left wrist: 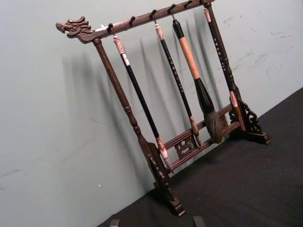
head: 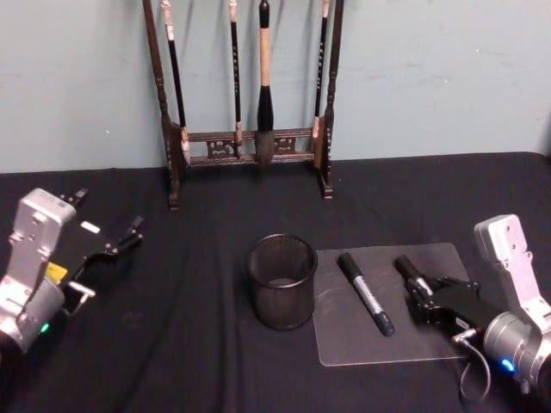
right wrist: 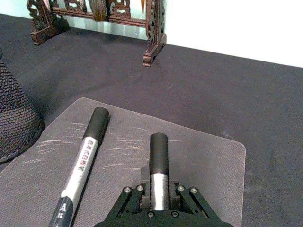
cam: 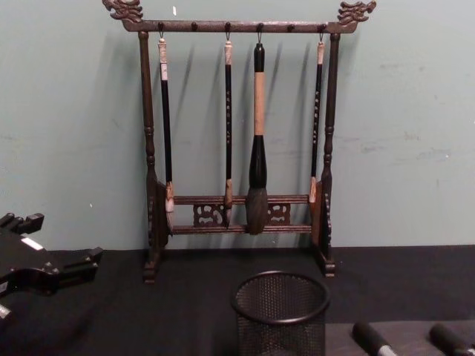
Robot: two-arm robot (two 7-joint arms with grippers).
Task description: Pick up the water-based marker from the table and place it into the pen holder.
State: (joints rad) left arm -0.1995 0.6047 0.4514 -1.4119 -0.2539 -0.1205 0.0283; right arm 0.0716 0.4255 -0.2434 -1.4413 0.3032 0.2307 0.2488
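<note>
Two markers sat on the clear mat point(head: 430, 340), just right of the pen holder point(head: 282, 297). The right gripper point(head: 424, 299) was low over the right part of the mat. Its fingers were clamped on the held marker point(head: 406, 268), gripping the grey barrel, with the black cap end poking forward toward the brush rack point(head: 250, 136). I could not tell whether that marker was lifted clear or resting on the mat. The second marker point(head: 366, 294) lay loose on the mat between the held marker and the holder, touching neither. The pen holder stood upright and looked empty.

Progress, as judged: the grasp was done. The lift, the carry over the holder's rim and the release were not yet done.

The right arm was at the lower right, wrist low, tool near level and pointing forward and slightly left. The left gripper point(head: 127, 237) was parked well left of the holder and off the table. Its fingers were apart and held nothing, and it was aimed at the rack.
</note>
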